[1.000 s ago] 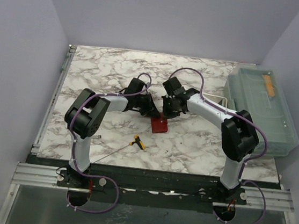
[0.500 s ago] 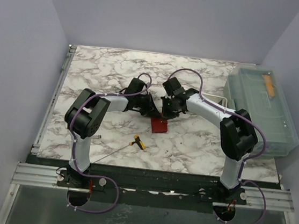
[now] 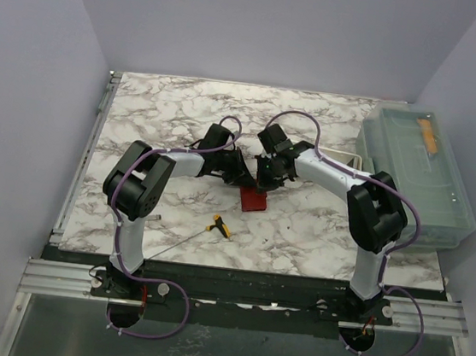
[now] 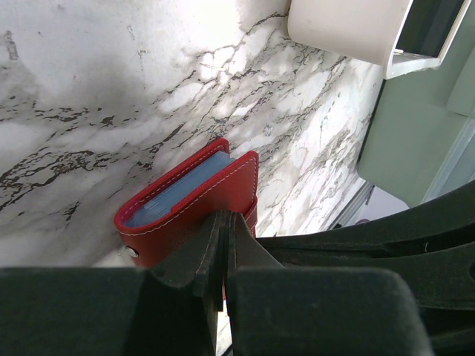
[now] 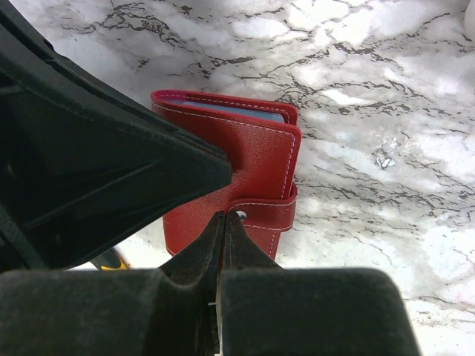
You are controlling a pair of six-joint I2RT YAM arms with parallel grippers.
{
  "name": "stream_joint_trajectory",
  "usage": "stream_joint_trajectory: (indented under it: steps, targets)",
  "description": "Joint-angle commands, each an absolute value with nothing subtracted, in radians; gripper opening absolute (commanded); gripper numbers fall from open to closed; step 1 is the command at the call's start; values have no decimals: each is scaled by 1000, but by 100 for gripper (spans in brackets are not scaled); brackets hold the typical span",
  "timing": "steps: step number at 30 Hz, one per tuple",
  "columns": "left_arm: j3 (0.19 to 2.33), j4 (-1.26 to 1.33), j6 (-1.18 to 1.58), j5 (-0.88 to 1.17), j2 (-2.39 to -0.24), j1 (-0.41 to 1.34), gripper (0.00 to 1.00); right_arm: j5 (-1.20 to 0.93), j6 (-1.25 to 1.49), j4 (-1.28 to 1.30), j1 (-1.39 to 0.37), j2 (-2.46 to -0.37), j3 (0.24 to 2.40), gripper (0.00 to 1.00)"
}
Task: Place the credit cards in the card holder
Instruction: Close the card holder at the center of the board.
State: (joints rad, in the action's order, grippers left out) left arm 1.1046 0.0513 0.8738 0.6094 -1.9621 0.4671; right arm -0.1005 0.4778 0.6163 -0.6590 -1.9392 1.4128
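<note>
Two arms meet over the middle of the table (image 3: 168, 110), fingertips converging on the card holder (image 3: 253, 200).

- Card holder: small, red, folded shut, lying flat on the marble just in front of both grippers. White stitching runs along the cover edges. A red strap (image 5: 266, 216) crosses the open side, with a small metal snap (image 5: 241, 215) on it. A blue-grey lining edge shows between the covers. The credit cards cannot be made out.
- Left gripper (image 4: 225, 220): jaws clenched together with nothing between them, tip resting against the red cover.
- Right gripper (image 5: 223, 219): jaws pressed tight and holding nothing, tip right at the strap beside the snap.
- Writing: no lettering on the holder or the bin is legible at this size.
- Surface: white marble pattern with grey-black veining, matte, with soft shadows under the arms.
- Yellow-handled tool (image 3: 218, 226): lies near the holder on the side toward the arm bases, its thin metal shaft pointing toward the left base.
- White tray (image 4: 341, 26): sits beyond the holder, partly hidden by the right arm in the top view.
- Clear lidded bin (image 3: 410, 176): stands at the right edge with an orange item (image 3: 429, 136) inside.
- Room: plain lavender walls (image 3: 264, 26) on three sides.
</note>
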Motion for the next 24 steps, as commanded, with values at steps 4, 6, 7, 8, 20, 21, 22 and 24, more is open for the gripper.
stream_joint_trajectory:
  steps: [4,6,7,8,20,21,22,24]
  targets:
    - [1118,14,850,594,-1980,480,6,-114,463,600,-659,-1974,1426,0]
    - [1118,14,851,594,-1980,480,5,-114,463,597,-659,-1978,1428,0]
    - [1118,14,851,594,-1980,480,5,-114,463,594,-660,-1979,1426,0]
    - [1118,14,851,594,-1980,480,5,-114,463,592,-660,-1981,1424,0]
    - [1118,11,849,594,-1977,481,5,-110,449,567,-646,-2014,1412,0]
    - [1118,9,849,595,-1977,479,5,-112,446,565,-642,-2016,1412,0]
    - [1118,9,849,594,-1976,481,5,-115,444,564,-638,-2019,1410,0]
    - [1118,8,848,594,-1976,480,5,-120,437,555,-630,-2022,1402,0]
